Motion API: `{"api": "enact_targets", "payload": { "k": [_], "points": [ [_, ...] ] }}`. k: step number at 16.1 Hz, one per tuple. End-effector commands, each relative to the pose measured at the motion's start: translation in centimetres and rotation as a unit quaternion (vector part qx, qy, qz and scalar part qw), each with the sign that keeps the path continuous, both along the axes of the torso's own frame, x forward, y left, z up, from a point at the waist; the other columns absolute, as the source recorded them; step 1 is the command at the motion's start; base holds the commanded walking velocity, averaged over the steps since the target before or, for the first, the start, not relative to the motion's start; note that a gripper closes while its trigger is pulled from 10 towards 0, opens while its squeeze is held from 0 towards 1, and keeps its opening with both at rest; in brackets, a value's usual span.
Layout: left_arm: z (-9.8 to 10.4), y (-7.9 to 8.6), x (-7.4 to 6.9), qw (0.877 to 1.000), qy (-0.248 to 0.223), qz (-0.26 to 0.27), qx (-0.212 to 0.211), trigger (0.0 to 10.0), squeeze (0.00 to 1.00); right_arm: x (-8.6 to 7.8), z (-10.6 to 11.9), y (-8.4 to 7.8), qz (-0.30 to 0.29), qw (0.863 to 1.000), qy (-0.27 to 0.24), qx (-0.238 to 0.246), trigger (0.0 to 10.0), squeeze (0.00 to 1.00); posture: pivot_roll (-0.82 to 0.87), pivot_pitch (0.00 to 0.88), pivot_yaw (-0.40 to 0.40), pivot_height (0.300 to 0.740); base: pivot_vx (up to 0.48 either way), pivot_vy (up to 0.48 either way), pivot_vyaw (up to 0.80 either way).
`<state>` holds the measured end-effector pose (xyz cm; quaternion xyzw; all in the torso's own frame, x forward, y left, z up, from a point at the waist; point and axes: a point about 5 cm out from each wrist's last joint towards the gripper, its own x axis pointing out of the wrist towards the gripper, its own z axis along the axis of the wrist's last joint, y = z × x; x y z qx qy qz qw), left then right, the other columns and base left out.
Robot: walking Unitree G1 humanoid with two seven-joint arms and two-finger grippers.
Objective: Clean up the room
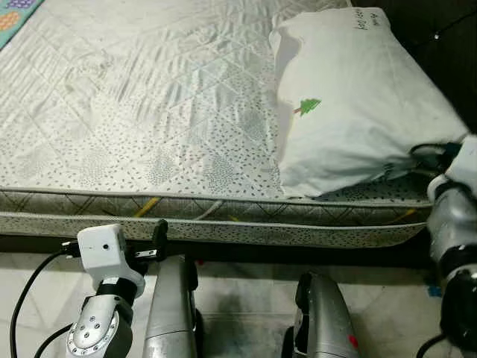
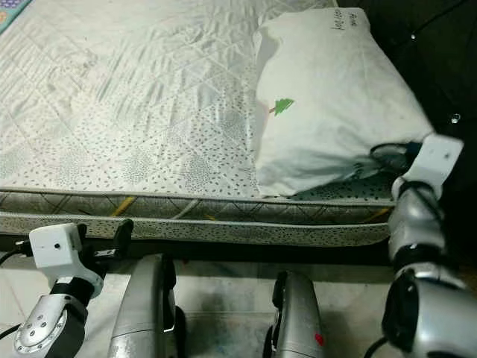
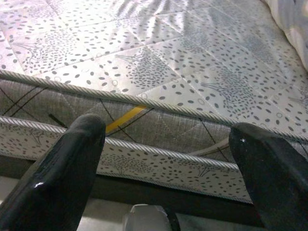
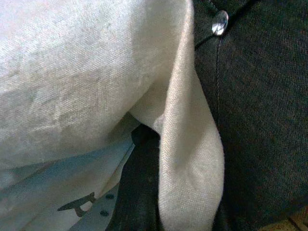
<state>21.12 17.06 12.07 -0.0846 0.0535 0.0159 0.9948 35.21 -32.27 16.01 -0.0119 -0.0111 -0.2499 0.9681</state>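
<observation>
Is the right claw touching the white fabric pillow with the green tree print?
Touching. In the right wrist view the right claw's black finger is wrapped by the pillow's corner fabric.

White pillow [image 1: 350,104] with a small green tree print lies flat on the mattress [image 1: 149,112], at its right near corner, its lower corner overhanging the edge.

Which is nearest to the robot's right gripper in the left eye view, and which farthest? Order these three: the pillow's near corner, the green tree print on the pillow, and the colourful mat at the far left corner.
1. Pillow's near corner: at the right gripper, which grips its cloth.
2. Green tree print: farther up the pillow, towards the left.
3. Colourful mat: far left corner, across the mattress.
</observation>
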Motion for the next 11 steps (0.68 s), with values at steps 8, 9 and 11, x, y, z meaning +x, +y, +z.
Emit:
{"api": "enact_targets", "payload": {
  "k": [8, 9, 11],
  "points": [
    [-0.4, 0.1, 0.1, 1.0, 0.008, -0.007, 0.003, 10.0, 0.0, -1.3, -1.2, 0.9, -0.016, 0.999, -0.035, -0.006, 0.0, 0.0, 0.03, 0.121, -0.009, 0.54, 0.0, 0.0, 0.0],
    [-0.4, 0.1, 0.1, 1.0, 0.008, -0.007, 0.003, 10.0, 0.0, -1.6, -1.5, 0.8, -0.022, 0.999, -0.031, 0.0, 0.0, 0.0, 0.03, 0.122, -0.009, 0.54, 0.0, 0.0, 0.0],
    [-0.5, 0.0, 0.2, 1.0, 0.008, -0.008, 0.002, 10.0, 0.0, -1.2, -1.2, 1.2, -0.017, 0.999, -0.027, 0.005, 0.0, 0.0, 0.03, 0.122, -0.01, 0.54, 0.0, 0.0, 0.0]
  ]
}}
